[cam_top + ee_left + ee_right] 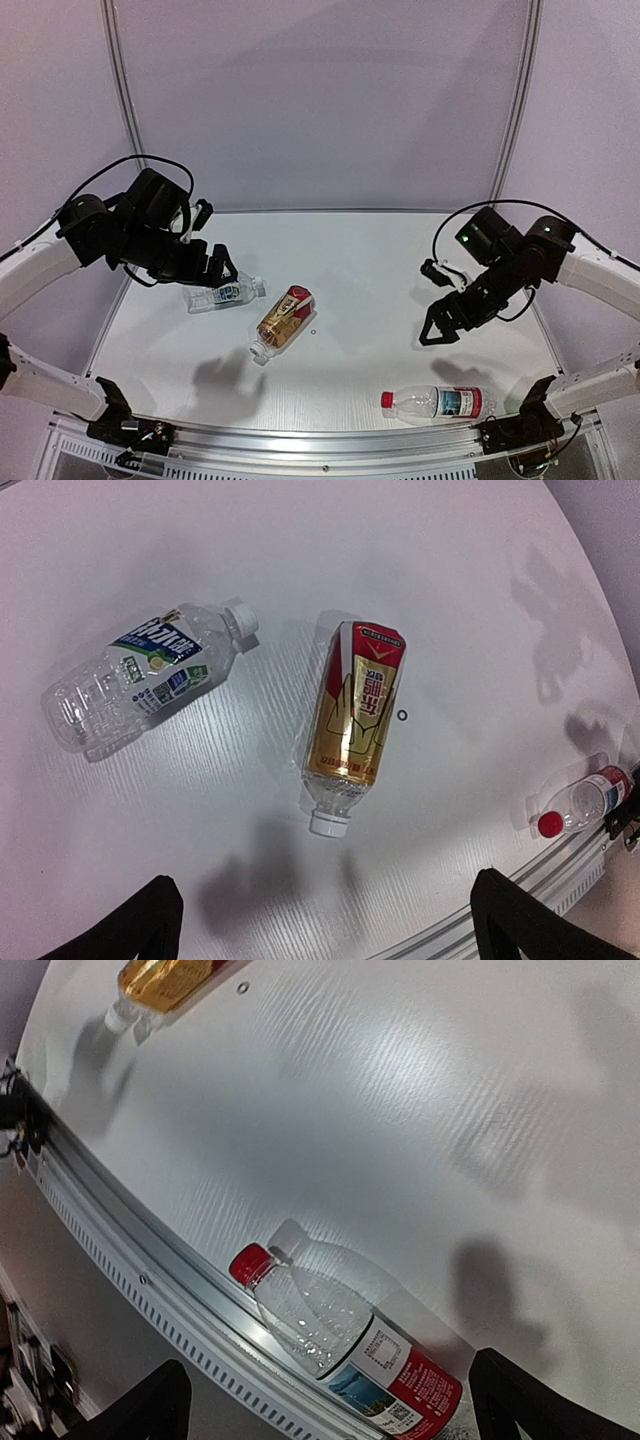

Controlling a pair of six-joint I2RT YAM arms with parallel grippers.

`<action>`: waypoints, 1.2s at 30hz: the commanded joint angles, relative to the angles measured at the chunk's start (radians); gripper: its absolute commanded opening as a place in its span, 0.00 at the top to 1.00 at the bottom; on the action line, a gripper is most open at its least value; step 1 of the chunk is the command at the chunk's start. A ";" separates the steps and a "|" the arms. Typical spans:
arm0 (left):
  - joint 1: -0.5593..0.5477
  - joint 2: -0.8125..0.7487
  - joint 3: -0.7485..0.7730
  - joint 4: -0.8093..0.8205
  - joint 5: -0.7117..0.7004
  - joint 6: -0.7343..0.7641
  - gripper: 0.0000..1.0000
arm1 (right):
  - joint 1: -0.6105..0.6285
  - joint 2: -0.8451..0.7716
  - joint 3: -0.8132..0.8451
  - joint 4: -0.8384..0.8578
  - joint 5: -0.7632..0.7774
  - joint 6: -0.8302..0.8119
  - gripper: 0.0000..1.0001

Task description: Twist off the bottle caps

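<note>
Three bottles lie on their sides on the white table, each with its cap on. The clear green-blue labelled bottle (222, 294) (135, 675) has a whitish cap (241, 615). My left gripper (215, 266) (325, 880) hovers open well above and in front of it. At the table's middle, the amber bottle (285, 318) (355, 715) points its whitish cap (256, 354) (330, 824) toward the near edge. The clear bottle (440, 402) (340, 1335) with a red cap (387, 400) (250, 1263) rests against the front rail. My right gripper (440, 325) (330, 1362) hangs open above it, empty.
An aluminium rail (320, 435) (150, 1280) runs along the near edge of the table. A tiny dark ring (401, 716) lies on the table beside the amber bottle. White walls with metal posts (122, 90) close off the back.
</note>
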 commanded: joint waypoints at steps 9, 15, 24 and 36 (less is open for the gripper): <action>-0.072 -0.035 -0.023 0.033 -0.073 -0.025 0.01 | 0.352 0.272 0.048 0.019 0.102 -0.286 0.01; -0.080 -0.131 -0.097 0.019 -0.107 -0.077 0.01 | 0.368 0.302 -0.025 0.102 0.105 -0.398 0.01; -0.080 -0.200 -0.131 0.023 -0.144 -0.115 0.01 | 0.447 0.490 -0.054 0.175 0.089 -0.448 0.03; -0.080 -0.188 -0.122 0.057 -0.149 -0.112 0.01 | 0.468 0.569 -0.051 0.233 0.186 -0.439 0.37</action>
